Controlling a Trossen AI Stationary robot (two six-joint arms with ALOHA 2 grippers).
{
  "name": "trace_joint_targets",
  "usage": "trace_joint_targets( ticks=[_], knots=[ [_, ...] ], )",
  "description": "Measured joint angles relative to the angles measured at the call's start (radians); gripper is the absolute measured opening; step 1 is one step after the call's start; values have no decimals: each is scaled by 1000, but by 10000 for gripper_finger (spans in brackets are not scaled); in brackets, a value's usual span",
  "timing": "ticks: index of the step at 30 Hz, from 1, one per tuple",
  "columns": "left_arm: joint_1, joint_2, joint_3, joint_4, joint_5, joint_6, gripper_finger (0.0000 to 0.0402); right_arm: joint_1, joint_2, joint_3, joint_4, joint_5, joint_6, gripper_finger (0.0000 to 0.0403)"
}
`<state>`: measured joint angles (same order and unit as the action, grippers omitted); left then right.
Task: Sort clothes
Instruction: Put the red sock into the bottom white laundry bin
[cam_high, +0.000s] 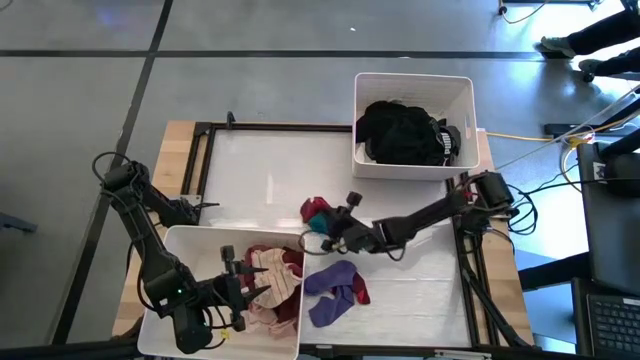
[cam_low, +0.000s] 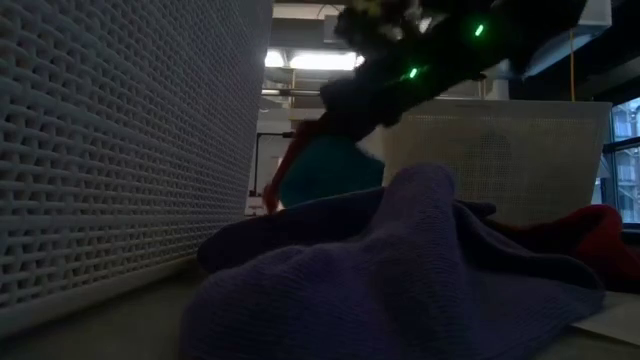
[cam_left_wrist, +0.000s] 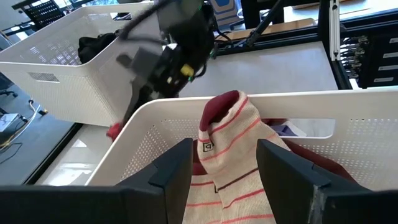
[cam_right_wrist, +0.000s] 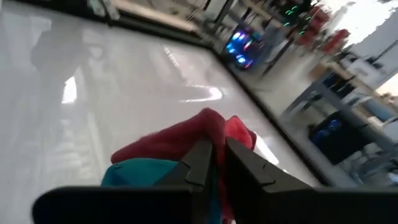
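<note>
Right gripper (cam_high: 322, 232) closed on red and teal garment (cam_high: 317, 212), left gripper (cam_high: 240, 283) spread open over striped sock (cam_left_wrist: 231, 155) in near bin (cam_high: 180, 240), purple cloth (cam_high: 333, 292) beside it.

Cream sock (cam_left_wrist: 231, 155) – thin red stripes, maroon cuff, purple garment (cam_high: 335, 290), red-and-teal garment (cam_high: 317, 211), black clothes (cam_high: 402, 132), white bins (cam_high: 463, 92)

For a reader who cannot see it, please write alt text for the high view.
Seen from above, the right hand is shut on a red and teal garment at the table's middle, while the left hand hovers open over a striped sock in the near white bin. A purple garment lies beside that bin; the far bin holds black clothes.
</note>
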<state>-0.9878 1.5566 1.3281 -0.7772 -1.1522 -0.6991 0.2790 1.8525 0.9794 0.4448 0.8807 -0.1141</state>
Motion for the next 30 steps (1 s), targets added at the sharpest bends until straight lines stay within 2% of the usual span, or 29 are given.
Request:
trace_joint_targets(
  ticks=[3, 6, 13, 19, 23, 26, 30],
  knots=[
    [0, 0, 0, 0, 0, 0, 169, 32, -31, 0, 4, 58, -25, 44],
    [0, 0, 0, 0, 0, 0, 169, 48, -50, 0, 2, 70, -43, 44],
    [0, 0, 0, 0, 0, 0, 169, 46, -60, 0, -24, -14, -14, 44],
    [0, 0, 0, 1, 0, 0, 169, 41, -60, 0, -217, -24, 88, 44],
    [0, 0, 0, 1, 0, 0, 169, 44, -59, 0, -414, -105, 257, 46],
    [0, 0, 0, 1, 0, 0, 169, 56, -59, 0, -536, -155, 378, 67],
    [0, 0, 0, 1, 0, 0, 169, 85, -60, 0, -596, -175, 423, 126]
  ],
)
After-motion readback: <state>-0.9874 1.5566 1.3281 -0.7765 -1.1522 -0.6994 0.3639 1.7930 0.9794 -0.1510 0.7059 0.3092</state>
